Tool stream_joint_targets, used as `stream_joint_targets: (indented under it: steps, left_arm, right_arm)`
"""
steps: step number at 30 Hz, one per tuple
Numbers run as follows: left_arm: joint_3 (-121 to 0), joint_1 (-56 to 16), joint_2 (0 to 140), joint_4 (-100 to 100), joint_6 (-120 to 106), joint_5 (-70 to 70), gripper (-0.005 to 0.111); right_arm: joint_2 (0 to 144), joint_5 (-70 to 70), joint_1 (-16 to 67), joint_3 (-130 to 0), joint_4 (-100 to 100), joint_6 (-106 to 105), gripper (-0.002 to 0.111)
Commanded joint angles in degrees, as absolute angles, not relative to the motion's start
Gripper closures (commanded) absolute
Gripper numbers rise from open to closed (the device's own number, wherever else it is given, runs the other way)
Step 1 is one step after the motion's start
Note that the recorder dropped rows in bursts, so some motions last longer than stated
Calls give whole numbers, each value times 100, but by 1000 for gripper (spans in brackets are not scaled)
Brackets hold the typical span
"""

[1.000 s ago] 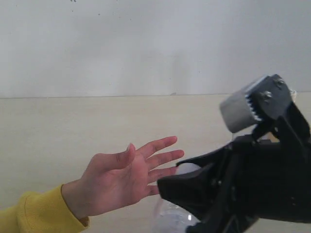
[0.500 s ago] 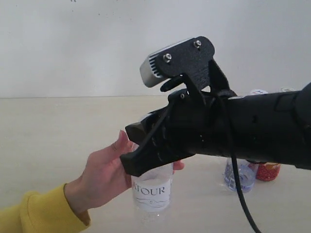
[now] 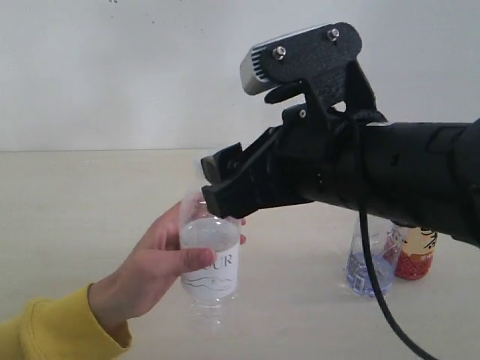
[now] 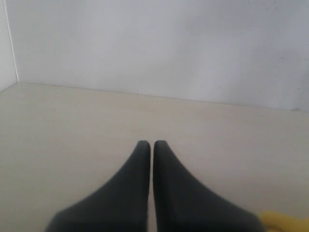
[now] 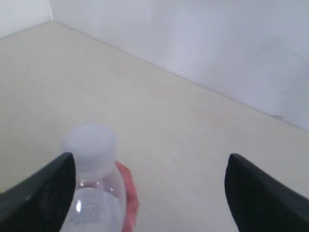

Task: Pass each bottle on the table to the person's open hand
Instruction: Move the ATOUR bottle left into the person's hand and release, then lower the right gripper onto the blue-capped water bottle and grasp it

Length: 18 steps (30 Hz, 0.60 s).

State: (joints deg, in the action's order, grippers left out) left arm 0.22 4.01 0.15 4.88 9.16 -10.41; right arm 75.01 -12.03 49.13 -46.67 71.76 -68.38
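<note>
One bottle (image 3: 211, 253) gripped by hand (image 3: 150, 271), right gripper (image 5: 149, 164) spread wide; blue bottle (image 3: 369, 267), yellow bottle (image 3: 417, 253), apart from hand, undelivered; left gripper (image 4: 152, 145) closed.

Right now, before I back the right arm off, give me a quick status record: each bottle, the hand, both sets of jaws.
Labelled clear bottle: gripped by the person's hand
Right gripper: jaws wide apart, bottle cap beside one
Left gripper: jaws shut, empty
Blue-tinted bottle: upright on the table
Yellow bottle: upright, beside the blue-tinted one
</note>
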Motion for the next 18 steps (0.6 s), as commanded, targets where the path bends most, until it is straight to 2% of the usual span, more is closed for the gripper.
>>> stream_joint_targets:
  steps: [1, 3, 5, 6, 8, 12, 14, 16, 18]
  left_arm:
    - [0, 416, 0, 491, 923, -1047, 103]
    - [0, 416, 0, 491, 923, -1047, 103]
    - [0, 416, 0, 491, 923, -1047, 103]
    - [0, 416, 0, 491, 923, -1047, 103]
    - [0, 416, 0, 491, 923, -1047, 103]
    - [0, 416, 0, 491, 923, -1047, 103]
    - [0, 416, 0, 491, 923, -1047, 103]
    - [0, 416, 0, 491, 923, -1047, 103]
    - [0, 416, 0, 491, 923, -1047, 103]
  right_arm:
    - [6971, -1555, 4899, -4704, 7150, -6975, 29]
    - [6634, -1696, 4899, -4704, 7304, -7286, 29]
    - [6044, -2303, 4899, -4668, 8263, -8694, 29]
    - [5624, -2985, 4899, -4668, 9518, -10127, 29]
    - [5126, -3731, 4910, -4536, 9995, -10852, 29]
    - [4786, -3949, 4888, -4058, 9995, -10704, 29]
    - [4993, -3339, 4664, -3801, 9995, -10521, 29]
    - [5386, -3200, 4219, -3608, 9778, -9890, 29]
    - [5648, -2369, 3624, -3545, 8914, -8718, 29]
